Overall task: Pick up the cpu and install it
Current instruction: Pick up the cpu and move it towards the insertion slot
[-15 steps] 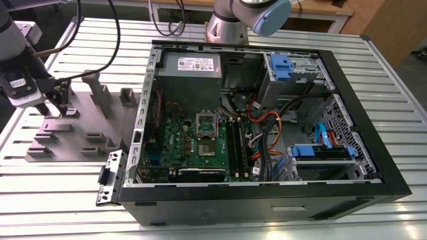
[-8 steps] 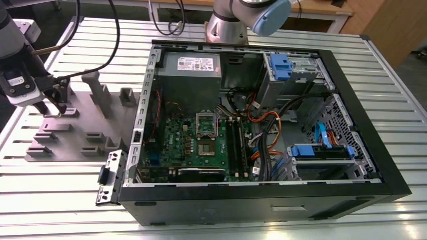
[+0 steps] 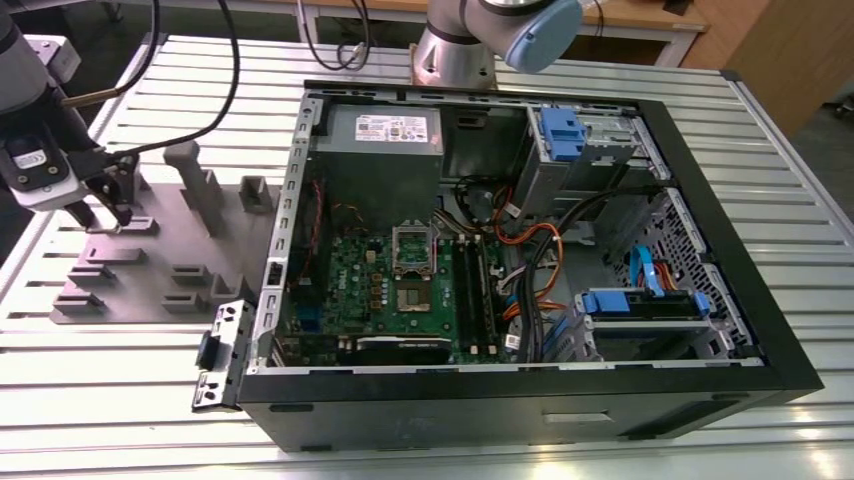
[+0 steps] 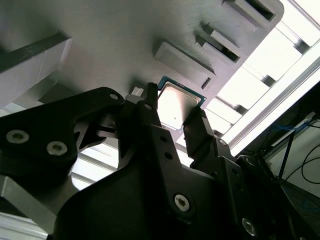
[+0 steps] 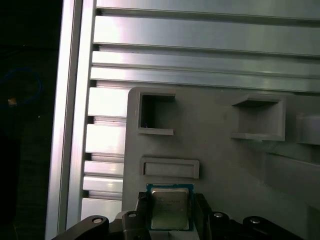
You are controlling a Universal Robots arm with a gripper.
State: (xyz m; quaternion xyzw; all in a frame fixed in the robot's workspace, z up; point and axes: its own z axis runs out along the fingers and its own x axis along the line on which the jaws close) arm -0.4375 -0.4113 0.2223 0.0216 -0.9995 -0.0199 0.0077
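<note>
The cpu (image 5: pixel 170 202) is a small silver square with a green rim, held at the edge of the grey fixture plate (image 5: pixel 220 160). In both wrist views my gripper (image 5: pixel 170 220) has a black finger against each of the chip's two opposite sides, so it is shut on the chip. The second wrist view shows the cpu (image 4: pixel 176 102) between the fingers (image 4: pixel 150 112) from above. In the exterior view my gripper (image 3: pixel 107 218) stands low over the fixture plate (image 3: pixel 147 300) at that view's left. The open computer case holds the motherboard (image 3: pixel 350 275) with its socket (image 3: pixel 411 250).
Grey slotted blocks and upright posts (image 3: pixel 200 185) rise from the fixture plate close to the gripper. The silver case wall (image 3: pixel 287 200) stands between the plate and the motherboard. Cables (image 3: pixel 534 260) and blue drive bays (image 3: pixel 641 305) crowd the case's right half. A slatted metal table (image 3: pixel 134 400) lies beneath.
</note>
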